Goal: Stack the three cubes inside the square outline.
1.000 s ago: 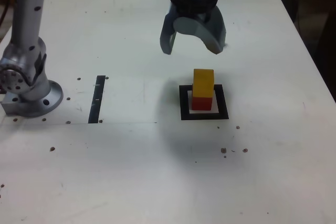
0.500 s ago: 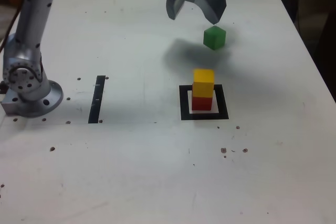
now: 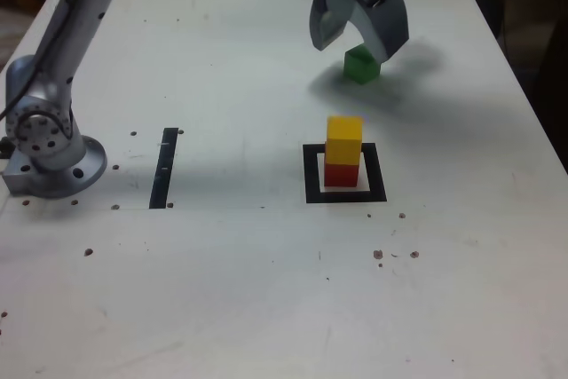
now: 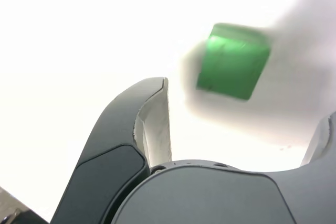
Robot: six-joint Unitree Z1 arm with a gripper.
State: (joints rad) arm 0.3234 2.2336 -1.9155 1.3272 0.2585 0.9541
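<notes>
Gripper [image 3: 358, 37] spread wide, empty, poised over green cube [image 3: 361, 65]; jaws still above it, not yet touching. Cube on tabletop [image 3: 222, 290] near far edge, toward exterior view's right, seemingly turned askew to jaws in wrist view [image 4: 232, 68]. Nearer: yellow cube [image 3: 343, 140] squarely atop red cube [image 3: 341, 173], both inside square outline [image 3: 345, 194], about mid-table. Well off to exterior view's left: black strip [image 3: 164, 167], then arm base [image 3: 49, 161] by that edge. Step in hand, judging so: fetching last cube. Next calls for descent, centring, closing, then lift and careful placement on yellow. Wrist view blurred and washed out; one finger barely in frame, stack unseen there.
</notes>
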